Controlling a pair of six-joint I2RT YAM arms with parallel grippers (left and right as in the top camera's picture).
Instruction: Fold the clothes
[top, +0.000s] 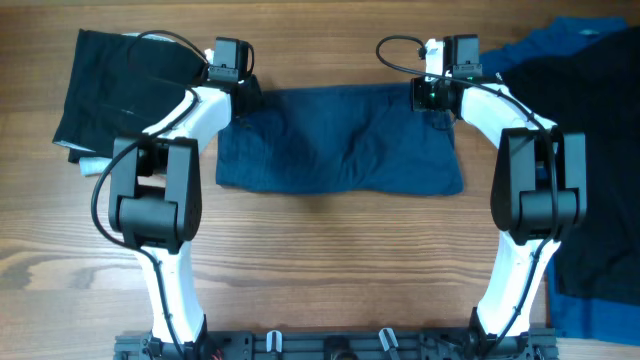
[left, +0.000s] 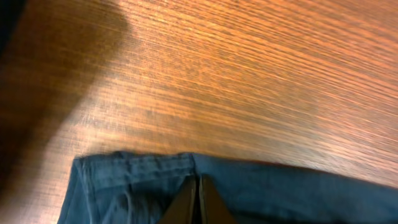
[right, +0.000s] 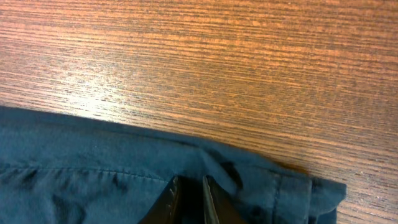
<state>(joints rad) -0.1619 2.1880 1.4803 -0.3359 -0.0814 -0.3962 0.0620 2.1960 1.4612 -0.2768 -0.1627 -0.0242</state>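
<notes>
Since the navy garment (top: 340, 145) lies in the middle of the table (top: 330, 260) as a wide, rumpled rectangle, it looks partly folded rather than finished. Its far edge is held at both ends. The left gripper (top: 243, 100) sits on the far left corner with its fingers pressed together on the hem. The right gripper (top: 432, 98) sits on the far right corner, its fingers nearly closed with a ridge of cloth pinched between them. Both wrist views show the hem lying low against the wood, so the edge is not lifted.

My reading is that a fold toward the near edge comes next, halving the rectangle's depth. To the far left of the navy garment, close beside it, a black garment (top: 115, 85) lies in a neat square and seems done. To the right of the navy garment, a pile (top: 610, 150) of blue and black cloth lies loose and unfolded. By that judgement most of the work remains.
</notes>
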